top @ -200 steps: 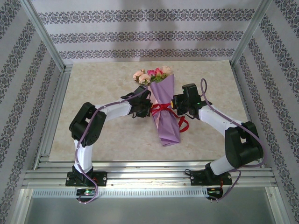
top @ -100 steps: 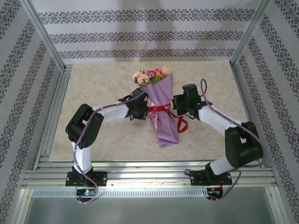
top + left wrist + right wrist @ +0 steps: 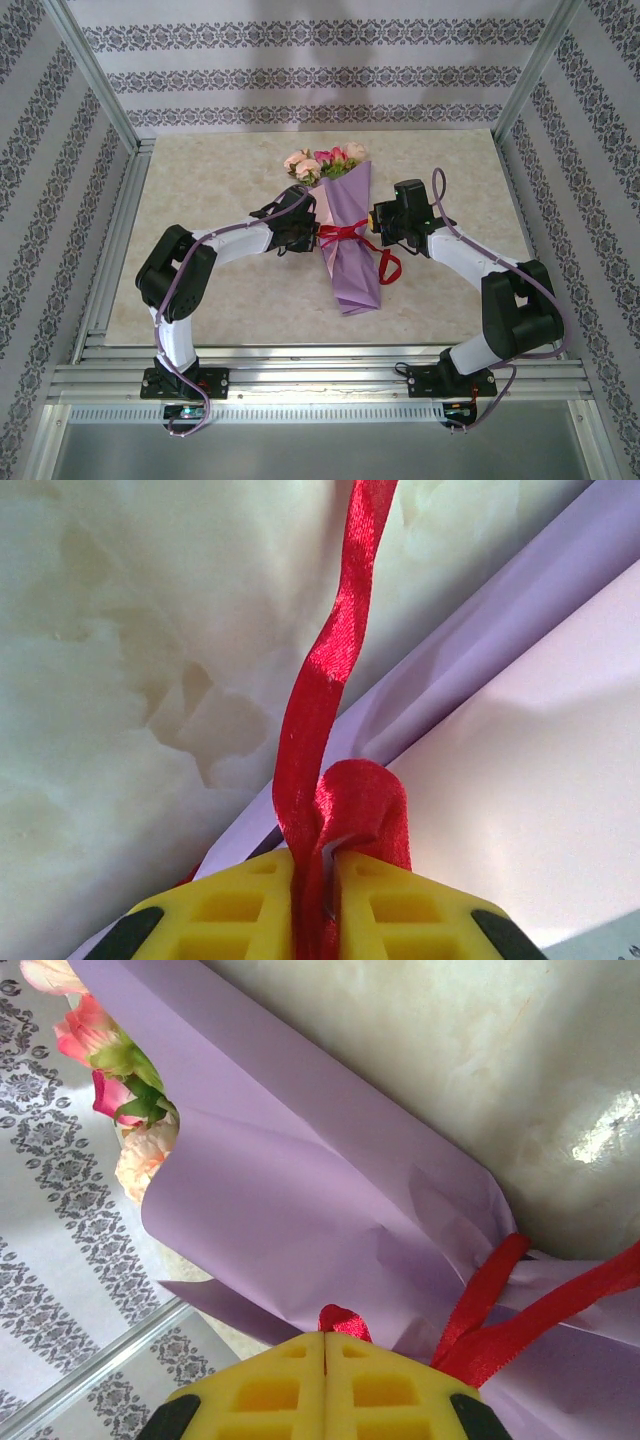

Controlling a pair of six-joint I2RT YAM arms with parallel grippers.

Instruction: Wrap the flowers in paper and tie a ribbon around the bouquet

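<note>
The bouquet (image 3: 350, 240) lies on the table, a purple paper (image 3: 300, 1190) cone with the flowers (image 3: 325, 162) at its far end. The red ribbon (image 3: 340, 234) circles its middle, and a loose tail (image 3: 390, 265) curls to the right. My left gripper (image 3: 308, 232) sits at the cone's left side; in the left wrist view its yellow fingers (image 3: 240, 910) pinch the ribbon (image 3: 330, 660) beside the paper (image 3: 520, 780). My right gripper (image 3: 372, 222) is at the cone's right side, shut, with a ribbon loop (image 3: 343, 1320) poking out between its fingers (image 3: 400, 1390). Pink blooms (image 3: 120, 1070) show at upper left.
The bouquet rests mid-table on a marble-patterned top (image 3: 200, 170). Aluminium rails run along the left side (image 3: 110, 250) and the near edge (image 3: 320, 375). Patterned walls (image 3: 300, 80) close in the back and both sides.
The left arm's elbow has drawn back to the left and its gripper has edged left against the cone. The bouquet's lower end has slid slightly left. The right arm has barely moved.
</note>
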